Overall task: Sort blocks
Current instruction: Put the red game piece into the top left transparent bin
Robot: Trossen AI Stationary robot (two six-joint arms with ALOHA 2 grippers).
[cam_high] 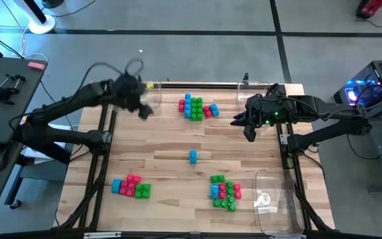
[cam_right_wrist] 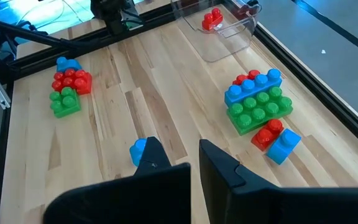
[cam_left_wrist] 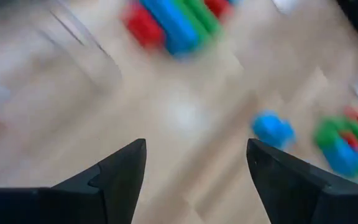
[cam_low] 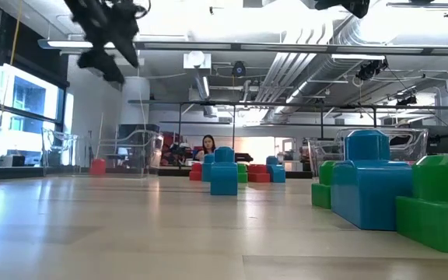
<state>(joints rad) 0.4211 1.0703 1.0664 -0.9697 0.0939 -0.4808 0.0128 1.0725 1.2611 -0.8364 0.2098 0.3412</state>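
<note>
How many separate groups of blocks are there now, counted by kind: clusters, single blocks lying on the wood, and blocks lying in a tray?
Clusters on the wood: 3 (far cluster, near left cluster, near right cluster)
Single blocks on the wood: 1 (lone blue block)
Blocks in a tray: 1 (red piece in the clear tray)
Total: 5

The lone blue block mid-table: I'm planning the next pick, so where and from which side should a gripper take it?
Take the lone blue block across its two flat side walls, coming straight down from above. It stands alone on bare table, so nothing crowds the fingers, and its studded top offers poor purchase.
</note>
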